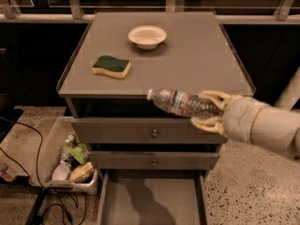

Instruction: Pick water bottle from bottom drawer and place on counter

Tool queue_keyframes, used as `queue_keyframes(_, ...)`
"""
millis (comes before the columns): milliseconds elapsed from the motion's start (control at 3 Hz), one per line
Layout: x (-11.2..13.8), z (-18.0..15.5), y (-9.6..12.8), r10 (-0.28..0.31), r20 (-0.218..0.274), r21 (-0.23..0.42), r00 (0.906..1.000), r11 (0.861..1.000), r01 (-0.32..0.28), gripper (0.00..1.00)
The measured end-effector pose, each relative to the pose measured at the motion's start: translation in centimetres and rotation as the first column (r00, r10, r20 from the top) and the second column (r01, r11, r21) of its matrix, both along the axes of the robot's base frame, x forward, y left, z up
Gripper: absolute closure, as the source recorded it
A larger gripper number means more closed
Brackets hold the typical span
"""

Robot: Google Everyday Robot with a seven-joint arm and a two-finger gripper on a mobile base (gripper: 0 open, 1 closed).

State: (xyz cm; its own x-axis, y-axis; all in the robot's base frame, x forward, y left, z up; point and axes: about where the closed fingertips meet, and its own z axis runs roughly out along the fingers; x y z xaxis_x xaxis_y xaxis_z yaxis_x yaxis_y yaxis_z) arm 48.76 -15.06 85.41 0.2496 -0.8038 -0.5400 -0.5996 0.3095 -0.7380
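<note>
Gripper (206,109) clasps base of sideways water bottle (177,101) before counter (197,55) edge.

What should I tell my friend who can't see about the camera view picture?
The robot's tool grips a clear water bottle sideways in front of the cabinet, about level with the front edge of the counter. A white bowl and a green-topped sponge sit on the counter, and the bottom drawer is pulled open below.

one high front view down on counter (187,55); claw (205,109) at right
</note>
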Motion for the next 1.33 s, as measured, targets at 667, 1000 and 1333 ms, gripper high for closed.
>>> queue_keyframes(667,3.4,6.2,-2.4,-0.009,0.036,0.133,0.9993,0.991,0.004,1.0)
queue_keyframes(1000,1.5,5.5,-2.5,-0.016,0.046,0.145,0.9988,0.989,0.009,1.0)
queue_keyframes(1333,1.6,5.2,-3.9,-0.046,0.045,0.192,0.9979,0.981,0.037,1.0)
